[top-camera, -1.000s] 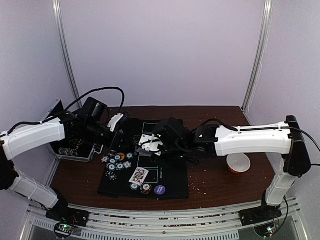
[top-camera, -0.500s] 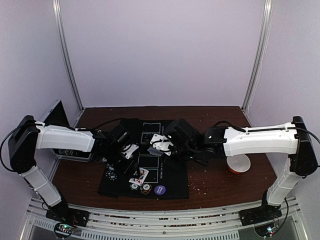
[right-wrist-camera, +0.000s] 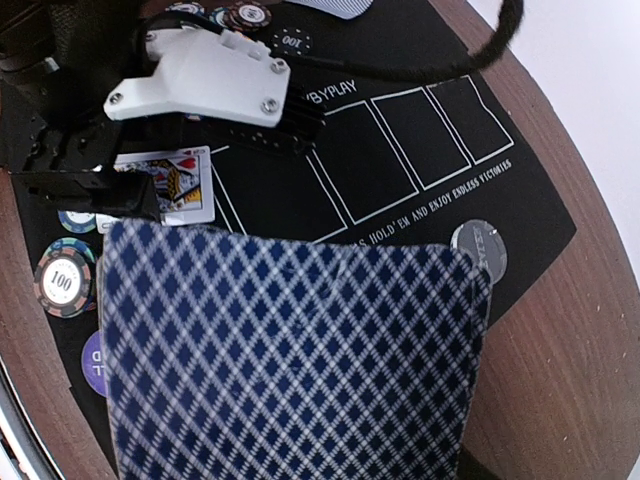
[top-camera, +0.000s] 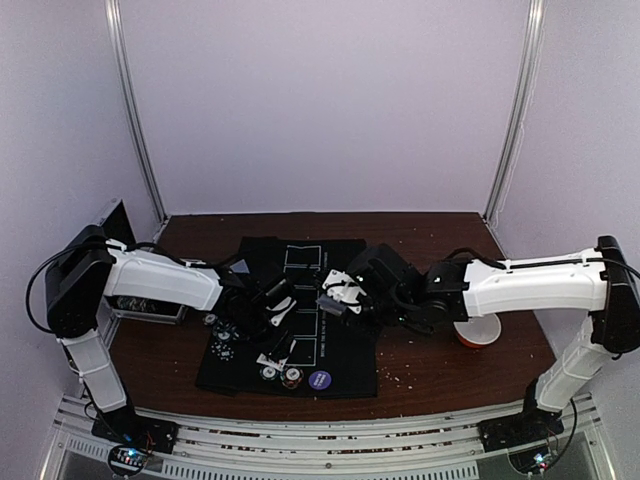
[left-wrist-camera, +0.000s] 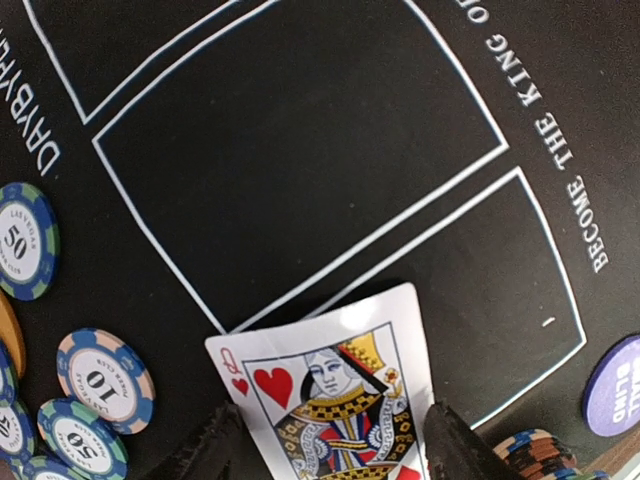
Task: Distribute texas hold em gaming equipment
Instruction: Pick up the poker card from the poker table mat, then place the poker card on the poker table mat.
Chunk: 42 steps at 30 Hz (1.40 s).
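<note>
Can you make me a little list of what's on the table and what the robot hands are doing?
Mat: black cloth mat with white card boxes, on the brown wooden table
Left gripper: open, above the face-up queen of hearts card lying on the mat
Right gripper: shut on a deck of blue-and-white diamond-backed cards
Chips: round blue-and-white poker chips left of the queen
Discs: round purple disc and round black-silver disc, both on the mat
Bowl: white bowl with orange outside, on the table beside the mat

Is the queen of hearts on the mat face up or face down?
Face up: the queen card shows its red heart and portrait in the left wrist view, lying on the black mat.
</note>
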{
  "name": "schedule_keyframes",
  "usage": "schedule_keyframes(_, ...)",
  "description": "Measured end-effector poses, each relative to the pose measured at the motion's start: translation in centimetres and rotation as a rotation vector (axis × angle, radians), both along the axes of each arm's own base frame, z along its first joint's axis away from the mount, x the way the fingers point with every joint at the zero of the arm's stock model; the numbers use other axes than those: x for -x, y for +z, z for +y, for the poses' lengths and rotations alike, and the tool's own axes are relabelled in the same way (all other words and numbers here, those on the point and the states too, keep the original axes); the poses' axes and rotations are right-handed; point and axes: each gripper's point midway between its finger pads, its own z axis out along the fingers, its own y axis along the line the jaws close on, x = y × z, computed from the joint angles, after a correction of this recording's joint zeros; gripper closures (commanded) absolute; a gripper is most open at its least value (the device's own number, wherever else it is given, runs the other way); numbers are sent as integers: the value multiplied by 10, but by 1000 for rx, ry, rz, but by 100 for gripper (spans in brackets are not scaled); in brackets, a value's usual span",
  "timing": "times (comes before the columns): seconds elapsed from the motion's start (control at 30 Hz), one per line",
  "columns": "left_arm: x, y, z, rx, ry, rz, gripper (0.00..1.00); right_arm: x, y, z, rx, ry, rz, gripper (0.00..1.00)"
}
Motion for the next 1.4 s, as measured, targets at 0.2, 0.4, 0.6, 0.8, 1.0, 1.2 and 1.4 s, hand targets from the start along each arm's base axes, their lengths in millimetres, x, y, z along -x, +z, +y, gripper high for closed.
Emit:
schedule_keyframes(0.2, -3, 1, 1, -10, 4, -13, 61, -2, -18, -28, -2, -99, 38, 51)
schedule_keyframes(0.4, -4, 5, -1, -10, 0, -15, 70, 0, -43, -52, 11, -190, 88, 51)
schedule_keyframes(0.6, -12, 27, 2, -22, 7, -66, 70, 0, -45, -56, -3, -223, 101, 51)
schedule_keyframes(0.8, -23, 52, 41, -186, 71, -175, 71, -1, -39, -56, -23, -225, 94, 51)
schedule_keyframes(1.0, 0, 48, 107, -497, 120, -174, 71, -1, -38, -55, -25, -224, 94, 51)
schedule_keyframes(1.2, 28, 31, 115, -659, 48, -178, 71, -1, -38, -54, -31, -221, 95, 51)
schedule_keyframes(1.4, 37, 10, 120, -767, 12, -171, 63, -1, -37, -54, -32, -220, 95, 51)
